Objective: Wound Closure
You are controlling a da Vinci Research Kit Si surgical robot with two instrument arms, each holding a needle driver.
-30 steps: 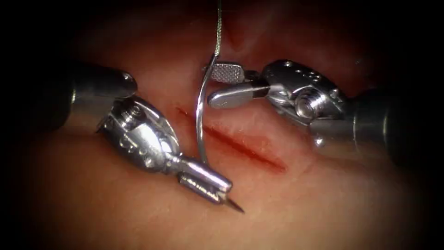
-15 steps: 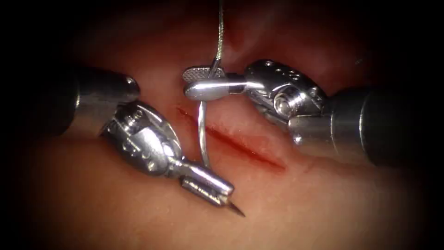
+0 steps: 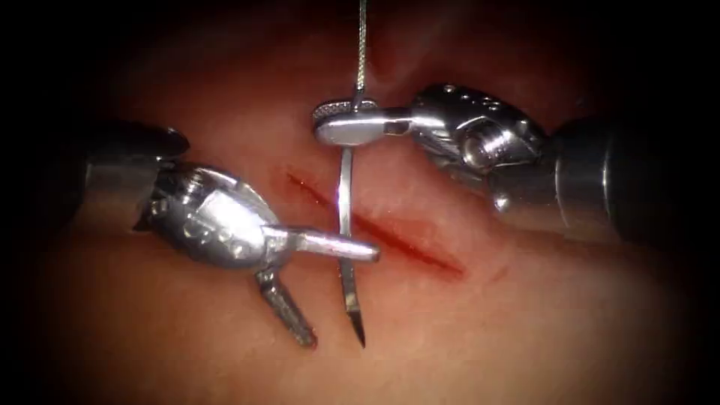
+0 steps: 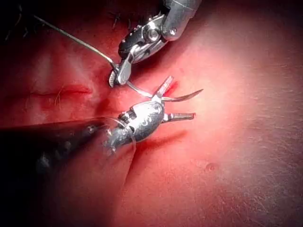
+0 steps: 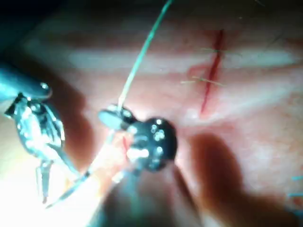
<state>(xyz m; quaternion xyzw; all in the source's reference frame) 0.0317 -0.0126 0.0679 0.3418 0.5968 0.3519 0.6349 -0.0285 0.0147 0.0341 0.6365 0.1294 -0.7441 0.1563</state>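
The left end effector (image 3: 334,292) has released the needle (image 3: 345,217) and stands apart; the right end effector (image 3: 330,124) now clamps its rear end, free above the cut (image 3: 405,244).

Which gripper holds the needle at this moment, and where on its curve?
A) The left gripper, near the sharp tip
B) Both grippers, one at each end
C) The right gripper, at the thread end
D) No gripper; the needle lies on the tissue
C. The right gripper is shut on the needle at its thread end, while the left gripper stands open beside the shaft, gripping nothing; the tip is free above the tissue.
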